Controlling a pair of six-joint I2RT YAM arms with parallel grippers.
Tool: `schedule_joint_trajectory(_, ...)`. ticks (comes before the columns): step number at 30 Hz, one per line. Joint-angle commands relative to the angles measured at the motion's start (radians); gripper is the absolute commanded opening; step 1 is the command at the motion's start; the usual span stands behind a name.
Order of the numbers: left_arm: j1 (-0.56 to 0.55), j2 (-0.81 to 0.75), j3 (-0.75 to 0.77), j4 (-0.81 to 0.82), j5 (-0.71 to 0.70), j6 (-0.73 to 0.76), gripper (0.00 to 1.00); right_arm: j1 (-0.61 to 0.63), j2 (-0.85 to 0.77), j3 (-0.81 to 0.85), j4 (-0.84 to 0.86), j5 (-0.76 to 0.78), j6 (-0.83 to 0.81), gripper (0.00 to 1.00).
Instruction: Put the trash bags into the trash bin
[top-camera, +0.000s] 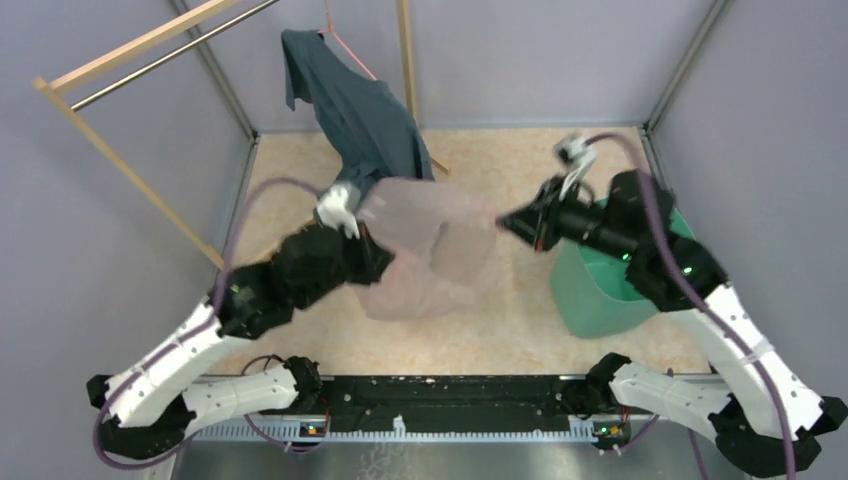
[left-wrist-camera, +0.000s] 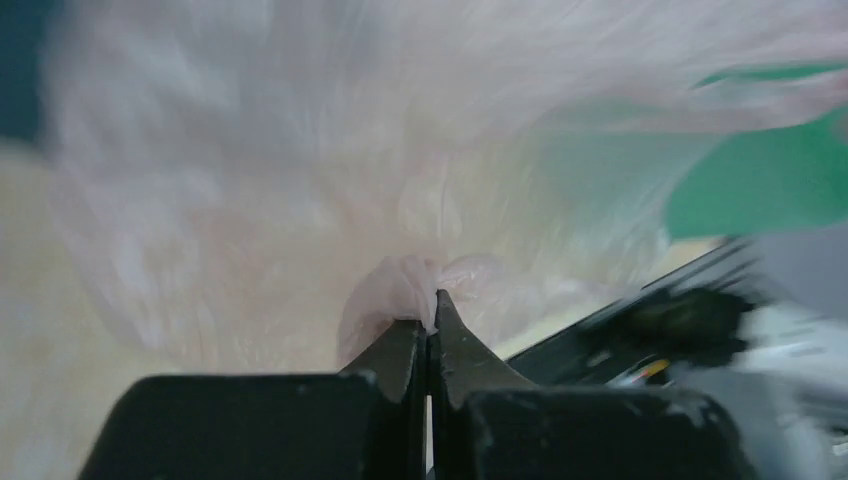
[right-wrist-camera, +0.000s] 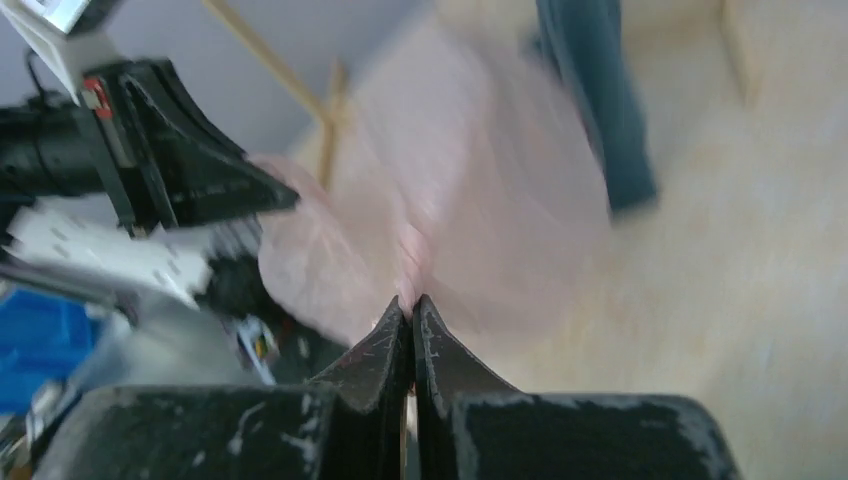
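Note:
A pale pink translucent trash bag hangs stretched between my two grippers above the middle of the table. My left gripper is shut on the bag's left edge; its wrist view shows film pinched at the fingertips. My right gripper is shut on the bag's right edge, with a twisted fold caught between its tips. The teal-green trash bin stands upright at the right, under my right arm, and shows green behind the film.
A dark blue-grey shirt hangs from a wooden rack at the back, just behind the bag. Grey walls close in the left, back and right sides. My left arm shows in the right wrist view.

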Motion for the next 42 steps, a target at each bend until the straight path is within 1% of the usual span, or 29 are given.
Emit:
schedule_joint_trajectory(1,0.0,0.237,0.673,0.154,0.085,0.31,0.0,0.001,0.087,0.454,0.075,0.023,-0.175,0.0)
schedule_joint_trajectory(2,0.0,0.292,0.781,0.137,0.123,0.339,0.0,0.001,0.084,0.491,0.095,0.008,-0.179,0.0)
schedule_joint_trajectory(3,0.0,0.305,0.841,0.144,0.15,0.359,0.0,0.001,0.071,0.504,0.118,-0.004,-0.178,0.0)
schedule_joint_trajectory(4,0.001,0.291,0.841,0.174,0.156,0.371,0.0,0.001,0.048,0.493,0.142,-0.008,-0.175,0.0)
schedule_joint_trajectory(5,0.0,0.26,0.796,0.204,0.135,0.379,0.0,0.001,0.023,0.457,0.162,-0.005,-0.169,0.0)
schedule_joint_trajectory(6,0.0,0.219,0.707,0.235,0.066,0.375,0.0,0.0,-0.007,0.4,0.178,0.002,-0.159,0.0)
schedule_joint_trajectory(7,0.0,0.168,0.558,0.257,-0.002,0.359,0.0,0.001,-0.033,0.329,0.189,0.021,-0.144,0.0)
schedule_joint_trajectory(8,0.001,0.131,0.451,0.247,-0.064,0.326,0.0,0.001,-0.055,0.243,0.19,0.033,-0.119,0.0)
schedule_joint_trajectory(9,0.0,0.098,0.353,0.202,-0.114,0.287,0.0,0.001,-0.071,0.161,0.185,0.014,-0.092,0.0)
schedule_joint_trajectory(10,0.0,0.08,0.277,0.101,-0.145,0.214,0.0,0.001,-0.079,0.046,0.177,-0.04,-0.065,0.0)
schedule_joint_trajectory(12,0.0,0.062,0.157,-0.091,-0.152,0.101,0.0,0.001,-0.088,-0.095,0.145,-0.155,-0.037,0.0)
schedule_joint_trajectory(14,0.0,0.034,0.101,-0.262,-0.129,-0.013,0.0,0.001,-0.136,-0.182,0.116,-0.175,-0.019,0.0)
schedule_joint_trajectory(15,0.0,0.011,0.092,-0.306,-0.116,-0.031,0.0,0.001,-0.16,-0.198,0.108,-0.16,-0.015,0.0)
schedule_joint_trajectory(16,0.0,-0.016,0.091,-0.316,-0.102,-0.021,0.0,0.001,-0.179,-0.196,0.104,-0.138,-0.02,0.0)
schedule_joint_trajectory(18,0.0,-0.068,0.115,-0.275,-0.081,0.018,0.0,0.001,-0.172,-0.153,0.11,-0.107,-0.044,0.0)
schedule_joint_trajectory(21,0.0,-0.117,0.178,-0.13,-0.076,0.091,0.0,0.001,-0.077,-0.044,0.11,-0.103,-0.094,0.0)
schedule_joint_trajectory(24,0.0,-0.085,0.252,0.017,-0.029,0.167,0.0,0.001,-0.006,0.031,0.121,-0.087,-0.099,0.0)
schedule_joint_trajectory(27,0.0,-0.007,0.288,0.106,0.035,0.192,0.0,0.0,-0.003,-0.006,0.203,-0.138,-0.043,0.0)
schedule_joint_trajectory(29,0.0,0.048,0.284,0.152,0.105,0.196,0.0,0.001,-0.016,-0.074,0.264,-0.192,-0.001,0.02)
schedule_joint_trajectory(31,0.0,0.095,0.269,0.21,0.199,0.187,0.0,0.001,-0.03,-0.108,0.293,-0.207,0.027,0.02)
schedule_joint_trajectory(34,-0.001,0.145,0.242,0.343,0.394,0.17,0.0,0.0,-0.049,-0.125,0.313,-0.234,0.05,0.02)
schedule_joint_trajectory(38,-0.007,0.159,0.209,0.516,0.578,0.16,0.0,0.01,-0.057,-0.138,0.409,-0.347,0.09,0.03)
schedule_joint_trajectory(40,-0.013,0.167,0.209,0.557,0.643,0.156,0.0,0.038,-0.044,-0.13,0.434,-0.385,0.095,0.04)
schedule_joint_trajectory(42,-0.028,0.172,0.224,0.566,0.708,0.156,0.0,0.101,-0.021,-0.104,0.439,-0.396,0.081,0.04)
